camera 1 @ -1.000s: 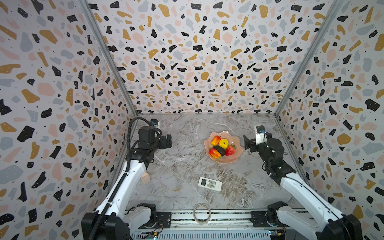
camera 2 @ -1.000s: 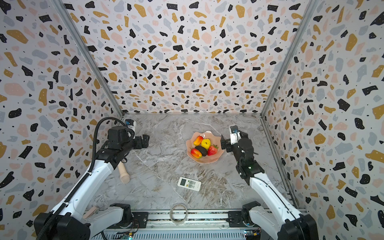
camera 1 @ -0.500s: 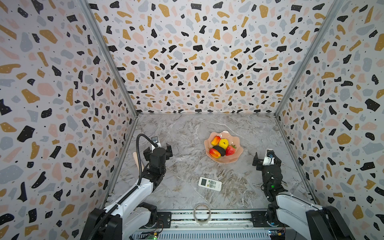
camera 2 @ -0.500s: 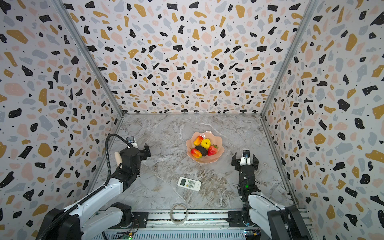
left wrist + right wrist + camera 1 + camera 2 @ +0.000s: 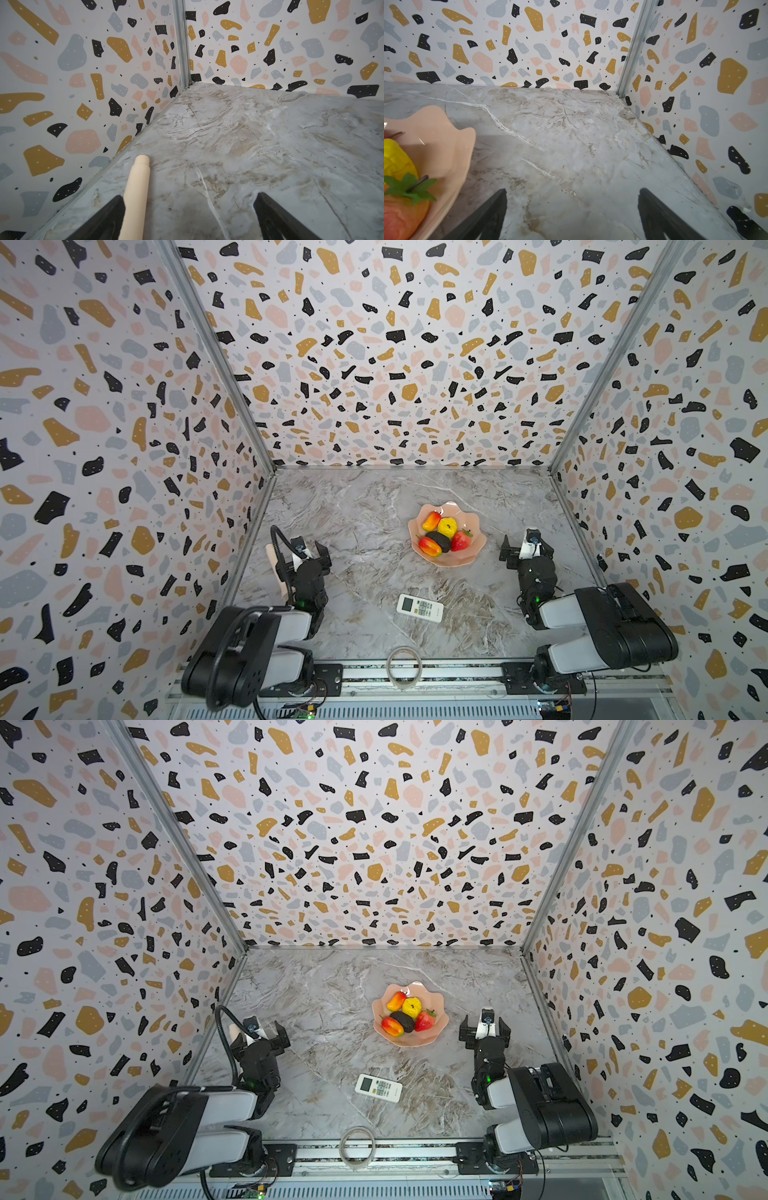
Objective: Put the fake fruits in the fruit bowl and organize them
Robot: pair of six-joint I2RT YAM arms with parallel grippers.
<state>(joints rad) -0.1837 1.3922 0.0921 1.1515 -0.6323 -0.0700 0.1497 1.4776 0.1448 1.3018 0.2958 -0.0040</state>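
All five fake fruits are seen inside the fruit bowl (image 5: pixel 455 561) in both top views. The bumpy yellow fruit (image 5: pixel 447 526), the dark oval fruit (image 5: pixel 438 540), the strawberry (image 5: pixel 461 540), the far mango (image 5: pixel 431 521) and the near mango (image 5: pixel 429 546) lie bunched at its middle, and none is left on the marble surface (image 5: pixel 353 522). The placing is therefore judged done, and the step in hand is judged to be the parking of both arms. The left hand (image 5: pixel 189 195) is shown with its fingers spread wide and nothing between them. The right hand (image 5: pixel 572 190) is likewise spread and empty. The right hand sits near the bowl, whose wavy rim is seen in the right wrist view beside the fingers and apart from them, so any further motion there is best made away from that rim, lest the shallow dish be tipped and the fruits spilled. A pale wooden rod (image 5: pixel 137 197) lies against the wall beside one left finger — whether it is touched cannot be told — and it should not be nudged. The remote control (image 5: pixel 419 608) and the tape ring (image 5: pixel 404 666) are no part of the job and are best left alone.
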